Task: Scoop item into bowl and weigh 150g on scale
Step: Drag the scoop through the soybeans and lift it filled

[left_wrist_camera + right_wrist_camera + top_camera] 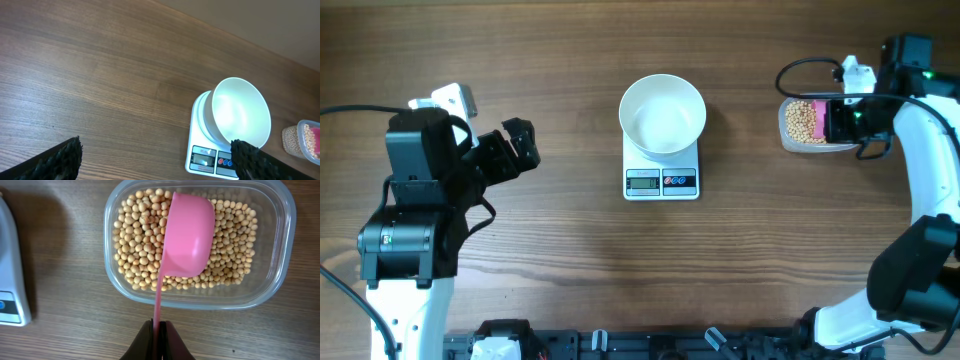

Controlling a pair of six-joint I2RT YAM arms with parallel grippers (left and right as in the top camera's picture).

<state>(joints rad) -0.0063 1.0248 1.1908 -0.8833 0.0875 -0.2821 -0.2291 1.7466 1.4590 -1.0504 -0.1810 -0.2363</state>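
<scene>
The beans (135,255), small, round and tan-yellow, lay in the clear tub (280,287) beneath the pink scoop (187,235), whose handle our right gripper (160,332) held clenched; our left gripper (155,155) stood spread wide and empty, well apart from the scale (662,182).

At the middle of the table (570,250) sits the scale (662,182), with the bowl (663,113) on its far part and its display on the side nearer me. Well to its right stands the tub (112,210) with the beans (137,245) in it. The scoop (187,235) is over them, its handle nipped in my right pincer (159,340) at the tub's near edge. My left pincer (518,148) hangs far left of the scale.
</scene>
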